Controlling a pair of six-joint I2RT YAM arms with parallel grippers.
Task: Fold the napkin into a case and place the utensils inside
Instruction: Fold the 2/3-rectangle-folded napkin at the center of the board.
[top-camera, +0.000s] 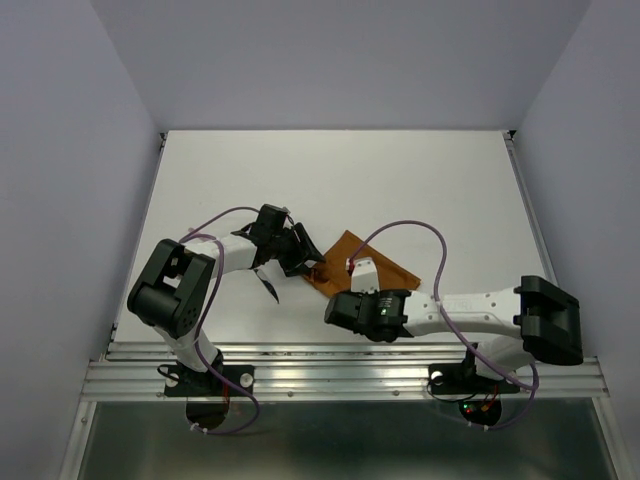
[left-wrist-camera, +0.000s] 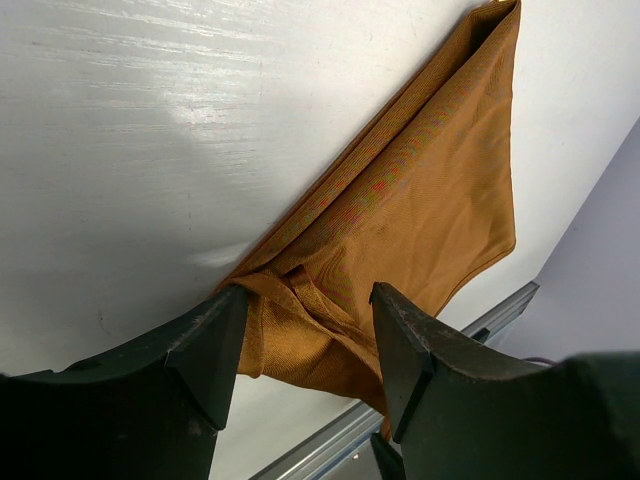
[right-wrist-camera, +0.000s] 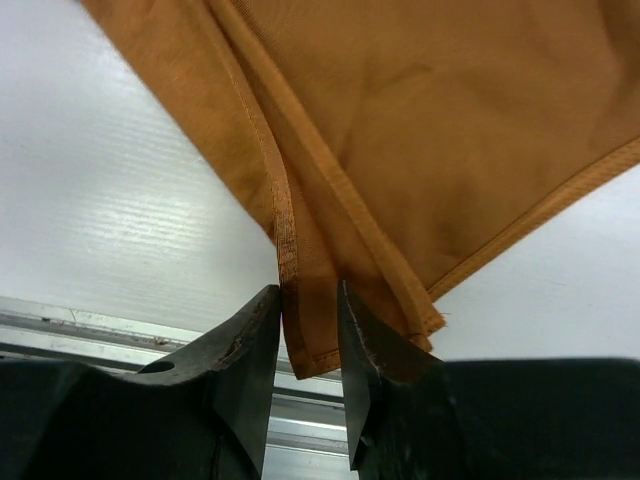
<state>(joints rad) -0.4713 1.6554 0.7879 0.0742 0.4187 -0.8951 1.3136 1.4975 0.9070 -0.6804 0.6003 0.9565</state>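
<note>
Two robot arms are bolted to a metal rail (top-camera: 350, 365) along the near edge of a white table (top-camera: 330, 180). Both reach inward and meet just past that edge, at about its middle.

The right gripper (right-wrist-camera: 308, 295) comes in from the near side. Its two dark fingers (right-wrist-camera: 245, 350) stand close together, on either side of a hemmed corner of the napkin (top-camera: 365, 258). The cloth fills the narrow gap between them, and its tip hangs out on the near side of the fingertips. From there the hem runs up and away from the gripper.

The left gripper (left-wrist-camera: 310, 300) comes in from the left. Its fingers are spread wide, one on each side of a bunched, creased corner of the cloth. The cloth fills the gap between them and is held there.

The rust-orange cloth lies partly folded over itself. It stretches diagonally away from both grippers towards the middle of the table, with its far end narrowing to a point.
</note>
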